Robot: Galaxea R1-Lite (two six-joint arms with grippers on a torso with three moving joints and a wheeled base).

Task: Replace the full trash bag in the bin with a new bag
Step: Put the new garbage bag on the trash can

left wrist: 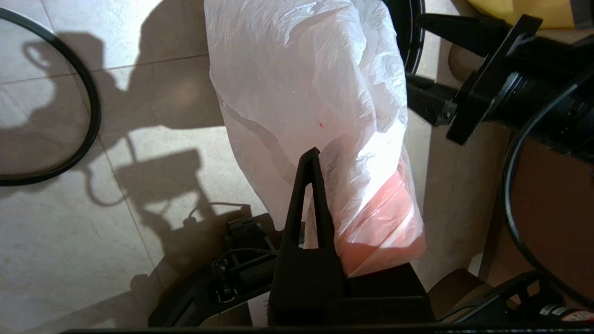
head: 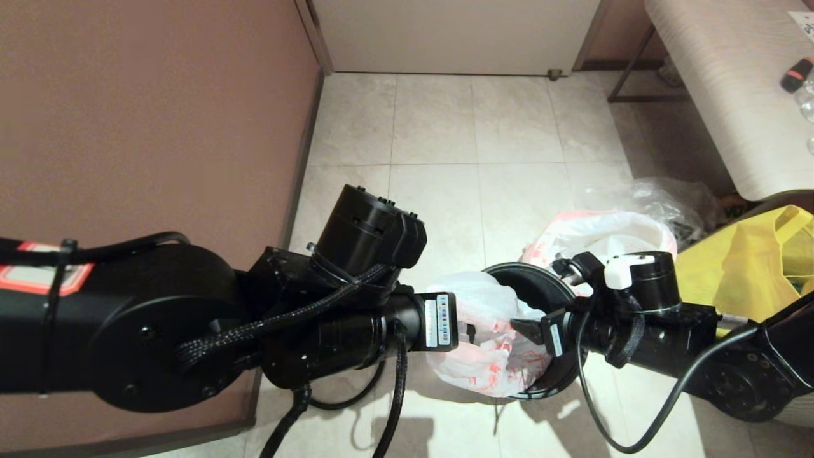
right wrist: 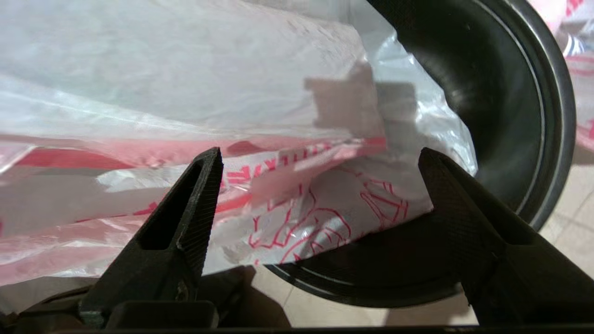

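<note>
left gripper (left wrist: 310, 160) clenched on new bag (head: 486, 337), draped over near rim of bin (head: 540, 280). right gripper (right wrist: 320, 162) spread wide, just short of the pink band. best done: pinch one layer only, then draw apart over the rim.

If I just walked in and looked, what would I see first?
Two big black robot arms meeting in the middle over a little round bin on the tiled floor. The left gripper is pinched shut on a crinkly white new bag with pink-red print, draped over the bin's rim, while the right gripper gapes wide open beside it. Behind the bin lies the full trash bag, and a bright yellow bag glows to the right.
</note>
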